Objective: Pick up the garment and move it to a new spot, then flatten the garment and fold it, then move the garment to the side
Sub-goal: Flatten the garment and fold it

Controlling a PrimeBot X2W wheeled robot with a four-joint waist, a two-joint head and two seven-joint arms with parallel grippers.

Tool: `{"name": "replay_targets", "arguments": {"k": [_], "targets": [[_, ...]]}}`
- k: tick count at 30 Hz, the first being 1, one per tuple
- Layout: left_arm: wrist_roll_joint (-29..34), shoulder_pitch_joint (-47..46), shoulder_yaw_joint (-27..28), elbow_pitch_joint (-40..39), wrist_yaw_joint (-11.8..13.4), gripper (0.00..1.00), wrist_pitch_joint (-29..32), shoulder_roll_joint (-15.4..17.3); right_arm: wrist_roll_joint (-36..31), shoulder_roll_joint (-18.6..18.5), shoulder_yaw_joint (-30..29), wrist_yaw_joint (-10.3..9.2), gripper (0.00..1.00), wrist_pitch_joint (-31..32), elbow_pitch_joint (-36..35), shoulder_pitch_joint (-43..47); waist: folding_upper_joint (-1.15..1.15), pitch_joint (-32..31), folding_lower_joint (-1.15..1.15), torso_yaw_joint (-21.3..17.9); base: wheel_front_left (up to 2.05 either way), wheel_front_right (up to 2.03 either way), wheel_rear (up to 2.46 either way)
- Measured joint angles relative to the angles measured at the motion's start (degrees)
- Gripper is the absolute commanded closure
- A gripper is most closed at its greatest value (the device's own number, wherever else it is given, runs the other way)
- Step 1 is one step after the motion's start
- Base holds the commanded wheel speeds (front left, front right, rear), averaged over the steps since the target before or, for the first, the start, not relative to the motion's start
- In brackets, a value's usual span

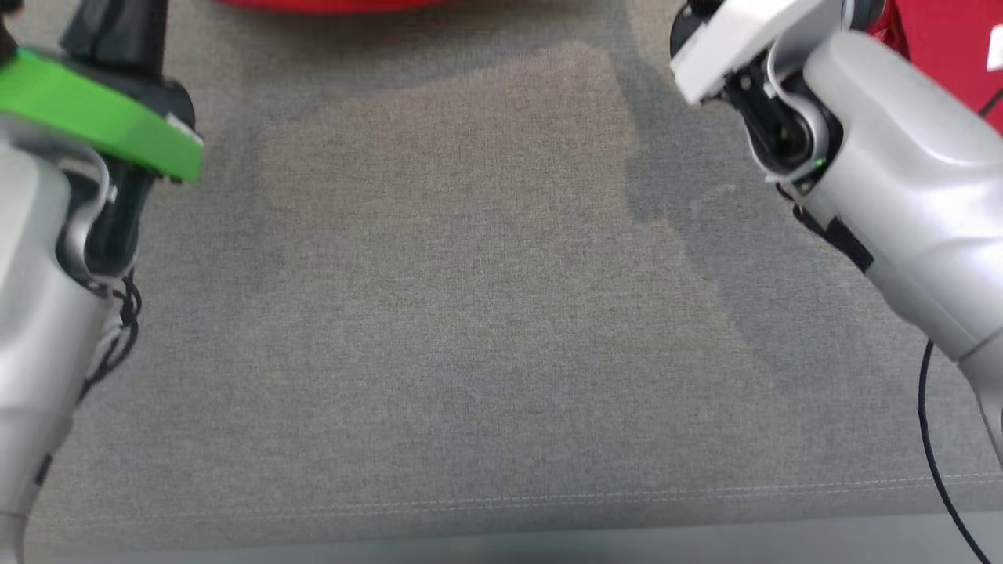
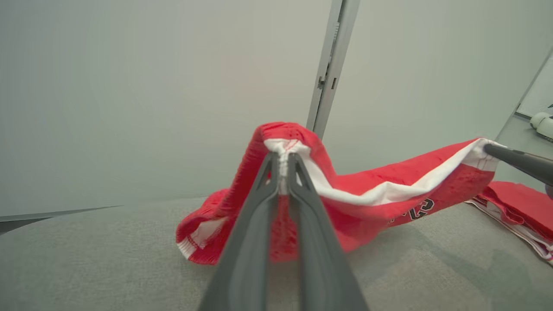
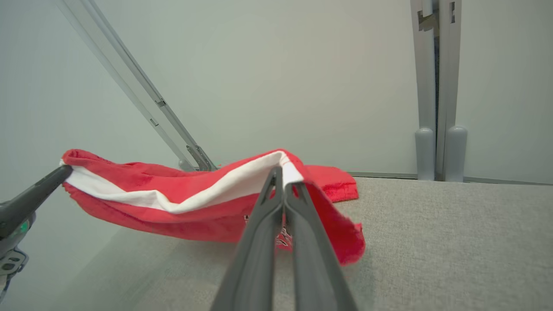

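In the head view my forearms flank the grey surface [image 1: 470, 329], which gives me the landing spot, and the red garment [image 1: 948, 55] is at the far edge. The left wrist view gives the grip: the left gripper [image 2: 283, 160] pinches its white band. In the right wrist view the right gripper [image 3: 283, 176] pinches the same band, with the cloth sagging between them. I judge this is the moving step. Next I must bring both arms nearer at the same pace.

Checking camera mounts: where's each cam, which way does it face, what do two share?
Head view: on the head, facing down at the grey cloth surface; left forearm and right forearm at the sides.
Left wrist view: on the left wrist, facing along the left hand, shut on the red garment.
Right wrist view: on the right wrist, facing along the right hand, shut on that garment.
Shared: both wrist views show the garment hanging between the two hands.
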Motion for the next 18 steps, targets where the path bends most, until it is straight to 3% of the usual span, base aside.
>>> {"name": "replay_targets", "arguments": {"k": [8, 18], "targets": [[5.0, 19.7, 8.2, -6.1, 0.0, 1.00, 0.0, -4.7, 0.9, -4.8, -0.5, -0.01, 1.00, 0.0, -11.4, 15.9, 0.00, -5.8, -0.01, -0.3, 0.00, 0.00, 0.00], [12.9, 38.3, 14.3, -7.8, 0.0, 1.00, 0.0, -11.3, 0.7, -9.7, -1.6, -0.01, 1.00, 0.0, -19.7, 33.3, 0.00, -12.9, -0.01, -0.3, 0.00, 0.00, 0.00]]}}
